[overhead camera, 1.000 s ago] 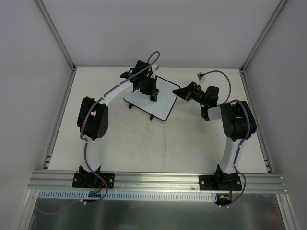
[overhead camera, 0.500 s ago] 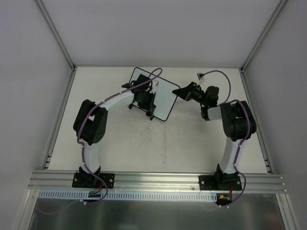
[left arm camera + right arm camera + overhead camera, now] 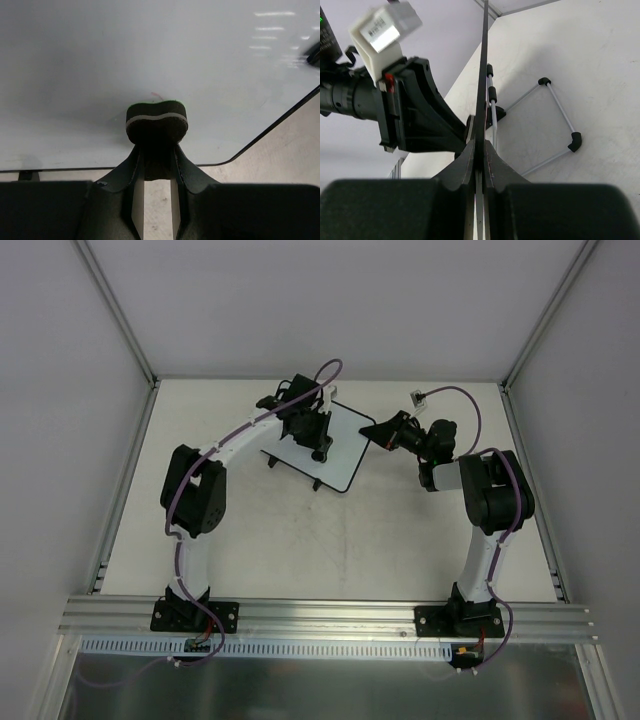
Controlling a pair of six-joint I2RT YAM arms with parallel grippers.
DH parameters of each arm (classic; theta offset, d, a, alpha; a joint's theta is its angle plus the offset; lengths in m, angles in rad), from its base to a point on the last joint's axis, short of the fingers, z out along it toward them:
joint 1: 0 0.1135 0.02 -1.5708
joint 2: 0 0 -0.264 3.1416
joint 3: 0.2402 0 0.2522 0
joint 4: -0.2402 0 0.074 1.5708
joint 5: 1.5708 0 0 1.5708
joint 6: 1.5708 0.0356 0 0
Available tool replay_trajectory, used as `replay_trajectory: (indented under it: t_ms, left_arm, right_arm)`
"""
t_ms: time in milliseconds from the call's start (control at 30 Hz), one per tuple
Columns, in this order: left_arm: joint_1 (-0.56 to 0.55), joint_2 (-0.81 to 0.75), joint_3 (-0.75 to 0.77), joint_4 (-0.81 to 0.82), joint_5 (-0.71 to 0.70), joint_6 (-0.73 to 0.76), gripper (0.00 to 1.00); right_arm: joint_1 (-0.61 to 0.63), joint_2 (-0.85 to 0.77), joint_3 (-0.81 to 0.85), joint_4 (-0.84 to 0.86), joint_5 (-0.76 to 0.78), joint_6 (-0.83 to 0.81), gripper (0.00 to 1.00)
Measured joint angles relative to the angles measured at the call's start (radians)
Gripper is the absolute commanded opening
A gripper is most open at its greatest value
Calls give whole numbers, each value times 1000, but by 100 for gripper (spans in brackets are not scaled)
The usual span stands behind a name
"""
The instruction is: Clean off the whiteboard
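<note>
At the whiteboard point(image 3: 347, 452), left end effector point(image 3: 156, 155) grips an eraser point(image 3: 156, 122), right end effector point(image 3: 480, 150) its edge.

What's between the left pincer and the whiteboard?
A dark eraser pad, held by the left pincer, touching the whiteboard; left wrist view shows it.
</note>
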Motion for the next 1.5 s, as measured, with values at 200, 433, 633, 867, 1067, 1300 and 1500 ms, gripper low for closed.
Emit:
replay_trajectory:
  t_ms: [200, 433, 633, 867, 1067, 1300, 1500]
  left_arm:
    - [1, 66, 164, -29, -29, 18, 0]
    - [7, 92, 219, -58, -42, 30, 0]
    - [7, 76, 171, -32, -45, 35, 0]
    - [2, 8, -17, -11, -55, 13, 0]
    - [-5, -34, -138, -3, -69, 2, 0]
    - [-8, -48, -202, 1, -85, -6, 0]
    - [3, -52, -228, 9, -92, -10, 0]
  right_arm:
    - [0, 0, 0, -3, 3, 4, 0]
    - [0, 0, 0, -4, 4, 8, 0]
    - [0, 0, 0, -9, 5, 9, 0]
    - [0, 0, 0, -9, 3, 8, 0]
    - [0, 0, 0, -6, 0, 5, 0]
    - [0, 0, 0, -2, -6, -2, 0]
    - [0, 0, 0, 0, -8, -6, 0]
